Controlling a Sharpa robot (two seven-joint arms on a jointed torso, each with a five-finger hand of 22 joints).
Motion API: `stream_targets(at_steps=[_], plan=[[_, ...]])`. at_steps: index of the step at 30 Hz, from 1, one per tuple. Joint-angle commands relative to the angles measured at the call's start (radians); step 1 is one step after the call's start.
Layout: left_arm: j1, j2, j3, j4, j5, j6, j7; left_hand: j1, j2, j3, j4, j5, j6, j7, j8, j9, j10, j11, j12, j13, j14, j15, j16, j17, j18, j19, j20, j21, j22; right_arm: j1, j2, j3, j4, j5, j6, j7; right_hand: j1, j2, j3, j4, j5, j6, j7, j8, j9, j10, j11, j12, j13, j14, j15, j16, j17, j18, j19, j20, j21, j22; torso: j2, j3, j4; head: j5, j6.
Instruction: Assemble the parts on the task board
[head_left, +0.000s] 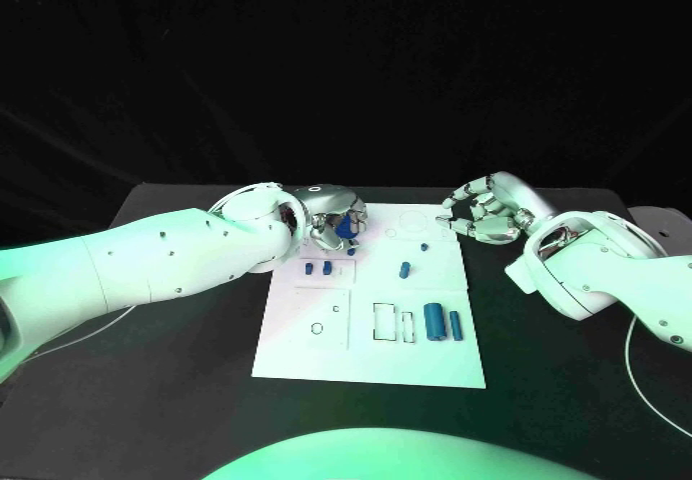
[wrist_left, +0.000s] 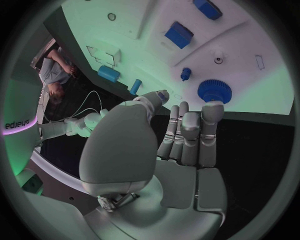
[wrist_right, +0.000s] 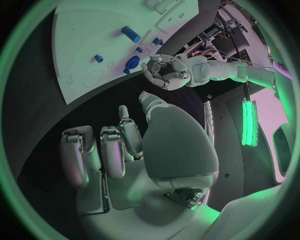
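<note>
Left hand (head_left: 335, 222) hovers over the task board's (head_left: 433, 365) far left corner beside a blue gear (wrist_left: 214, 91), fingers loosely extended, holding nothing. Right hand (head_left: 483, 212) hovers past the far right corner, fingers curled, empty.

Your right hand (wrist_right: 134, 150) hangs empty, fingers curled, off the task board (wrist_right: 87, 55); beyond it the left hand (wrist_right: 164, 70) hovers near a blue gear (wrist_right: 132, 62).

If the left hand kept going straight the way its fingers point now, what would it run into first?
Most likely the blue gear on the task board: in the left wrist view the left hand aims its fingertips at it with nothing between. How far above the board it hovers is unclear.
</note>
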Motion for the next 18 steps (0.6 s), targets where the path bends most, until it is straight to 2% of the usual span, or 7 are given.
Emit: stream_targets(at_steps=[1,5,18], plan=[[-0.001,0.006,0.000,-0.002,-0.087,0.080,-0.016,-0.002,-0.013,0.000,-0.006,-0.006,0.009,-0.001,-0.006,-0.007,0.004,0.001,-0.009,-0.010,0.007,0.000,0.010,0.004,-0.021,0.006,0.000,0.012,0.014,-0.001,0.000,0.000,0.001,-0.001,0.004,0.009,-0.005,-0.001,0.007,-0.002,0.005,-0.009,0.000,0.004,0.001,-0.006,0.000,-0.006,0.042,0.096,-0.006,-0.007,0.227,0.000,0.092,-0.005,-0.007,0.247,-0.002,-0.0001,0.0010,-0.003,-0.001],[-0.004,0.011,0.000,-0.006,-0.099,0.100,-0.028,-0.001,-0.011,0.002,-0.008,-0.005,0.017,-0.001,-0.009,-0.014,0.008,0.001,-0.017,-0.018,0.014,0.000,0.020,0.014,-0.023,0.011,0.001,0.023,0.028,-0.001,0.000,0.000,0.002,-0.001,0.003,0.009,-0.005,-0.001,0.007,-0.002,0.005,-0.009,0.000,0.004,0.001,-0.006,0.000,-0.006,0.042,0.096,-0.006,-0.007,0.227,0.000,0.092,-0.005,-0.007,0.247,-0.001,0.0000,0.0031,-0.004,-0.002],[-0.017,0.039,0.000,-0.046,-0.125,0.106,-0.033,0.008,-0.003,0.015,-0.016,-0.003,0.030,0.003,-0.023,-0.033,0.023,0.003,-0.037,-0.041,0.019,0.002,0.032,0.010,-0.025,0.013,0.002,0.038,0.044,-0.001,0.004,0.000,0.002,-0.002,0.003,0.008,-0.005,-0.001,0.008,-0.003,0.006,-0.009,0.000,0.006,0.002,-0.005,0.000,-0.006,0.042,0.096,-0.006,-0.007,0.227,0.000,0.093,-0.005,-0.006,0.247,0.000,-0.0002,0.0011,-0.006,-0.002]])
